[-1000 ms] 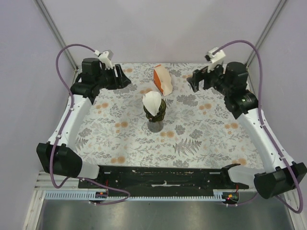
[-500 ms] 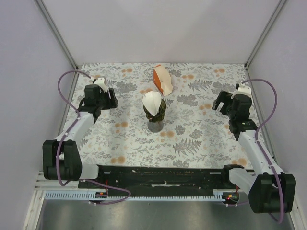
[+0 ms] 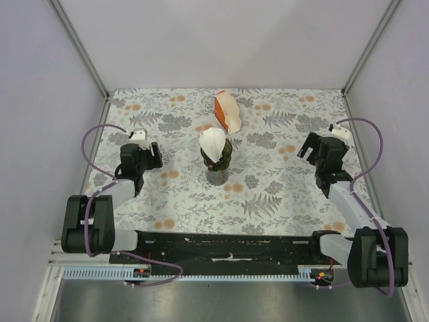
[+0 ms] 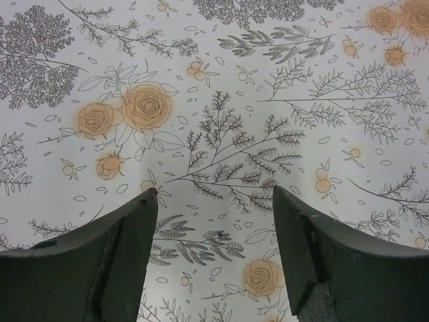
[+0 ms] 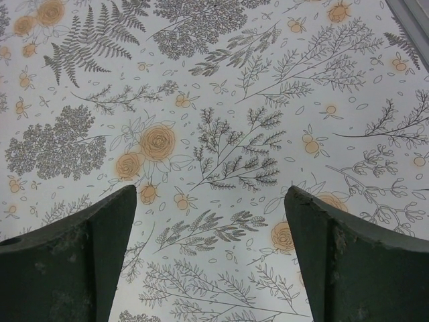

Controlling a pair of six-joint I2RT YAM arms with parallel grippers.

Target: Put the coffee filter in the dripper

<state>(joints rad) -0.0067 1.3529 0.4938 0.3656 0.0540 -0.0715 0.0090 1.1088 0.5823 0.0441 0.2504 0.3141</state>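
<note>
Left end effector (image 3: 155,157): fingers spread fairly wide, nothing between them, only the flowered cloth of the desk (image 3: 268,194) below. Right end effector (image 3: 308,145): spread fully wide, likewise empty.

Coffee filter (image 3: 213,143): sits in the dripper (image 3: 225,155), its white paper standing proud of the dark rim. It lies between the two end effectors, well apart from each: off to the right of the left one, off to the left of the right one. Dripper rests on a grey cup (image 3: 216,176). Orange-and-cream pack (image 3: 228,111) lies beyond it, farther from both.

Risks, as I judge them: the paper looks perched rather than pressed home, so it could lean or slide out if the cup is jogged. An arm sweeping inward at this height could clip the tall, narrow stack and topple it.

Hard to make out: whether the filter's lower part reaches down inside the funnel; the dripper's handle; any crease in the paper. Both wrist views show bare cloth only, no filter, no dripper.
</note>
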